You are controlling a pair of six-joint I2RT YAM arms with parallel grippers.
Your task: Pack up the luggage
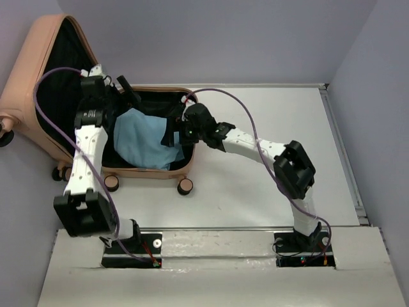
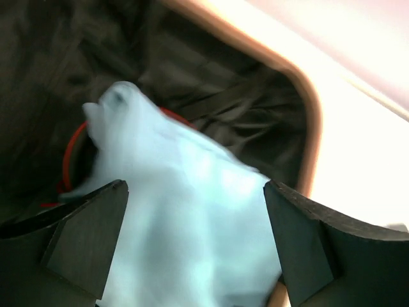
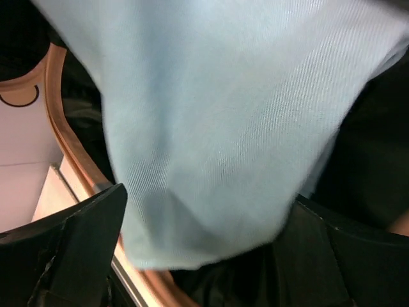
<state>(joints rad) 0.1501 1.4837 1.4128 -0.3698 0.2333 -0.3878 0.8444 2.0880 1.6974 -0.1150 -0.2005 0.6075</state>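
The peach-pink luggage [image 1: 38, 45] lies open at the back left, its lid leaning on the wall and its black lining showing. A light blue cloth [image 1: 144, 142] lies crumpled in the lower half. My left gripper [image 1: 125, 91] hangs over the cloth's far left end, jaws wide open; in the left wrist view the cloth [image 2: 185, 230] is blurred between the spread fingers of that gripper [image 2: 195, 192]. My right gripper [image 1: 183, 129] is at the cloth's right end, also open. Its wrist view shows the cloth [image 3: 223, 109] in front of the parted fingers of the gripper [image 3: 209, 198], not pinched.
A red cord or strap [image 2: 69, 153] peeks from under the cloth inside the black lining. The luggage rim [image 3: 67, 144] runs close by my right fingers. Small wheels [image 1: 185, 187] stick out at the case's near edge. A white tabletop [image 1: 268, 185] stretches to the right.
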